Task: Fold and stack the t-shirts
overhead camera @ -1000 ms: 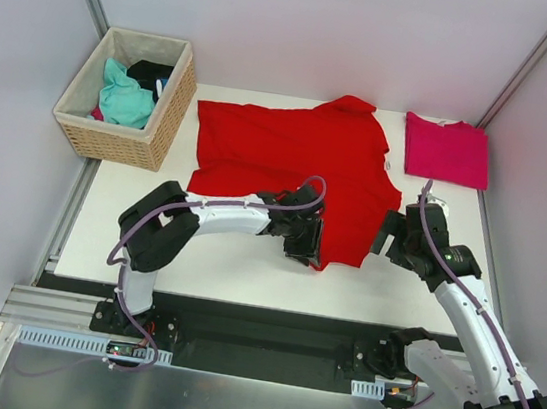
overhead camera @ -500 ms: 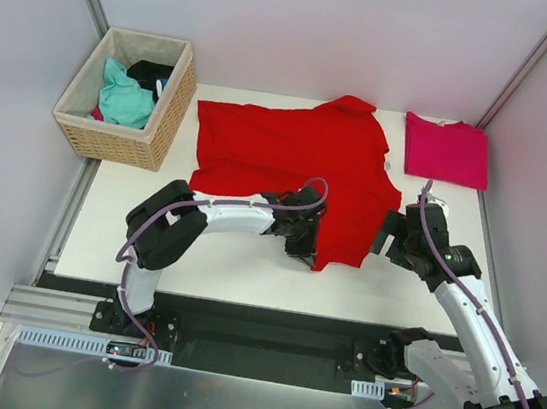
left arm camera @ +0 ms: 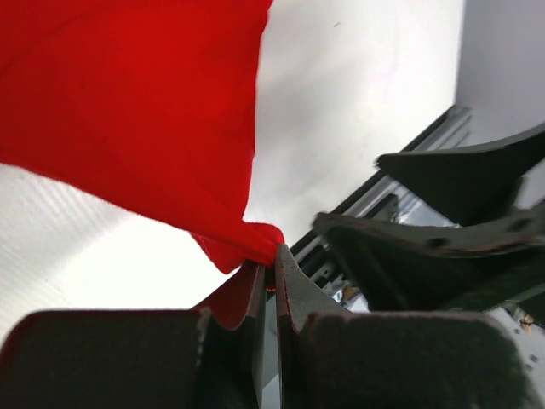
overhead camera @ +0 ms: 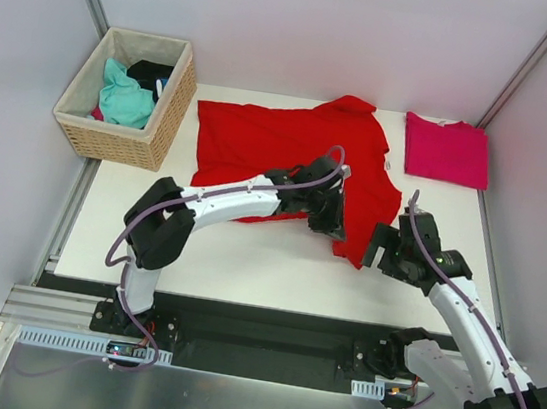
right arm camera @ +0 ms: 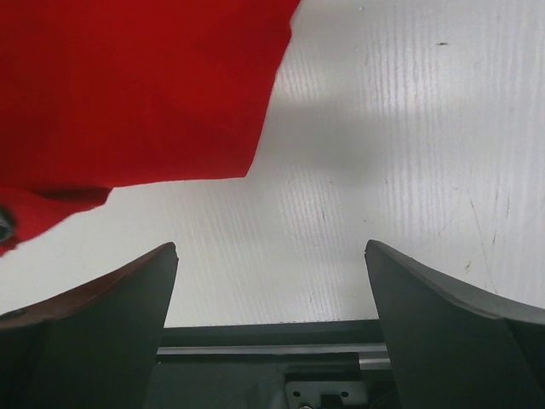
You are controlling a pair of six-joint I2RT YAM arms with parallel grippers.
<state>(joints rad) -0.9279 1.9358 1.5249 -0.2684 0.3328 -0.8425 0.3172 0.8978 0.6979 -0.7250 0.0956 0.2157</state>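
Observation:
A large red t-shirt lies spread across the back middle of the white table. My left gripper is shut on its near hem, and that edge hangs lifted off the table. In the left wrist view the red t-shirt drapes up from the left gripper, whose closed jaws pinch a small fold. A magenta-pink t-shirt lies folded flat at the back right. My right gripper hovers open just right of the red shirt's near corner. In the right wrist view the right gripper holds nothing, with the red t-shirt at upper left.
A woven wicker basket holding teal and dark clothes stands at the back left corner. The table's near edge and a metal rail lie just below the right gripper. The enclosure walls stand close on both sides.
My left gripper closed on the red shirt's near hem and moved up and right, lifting that edge. My right gripper shifted slightly nearer and left, still open.

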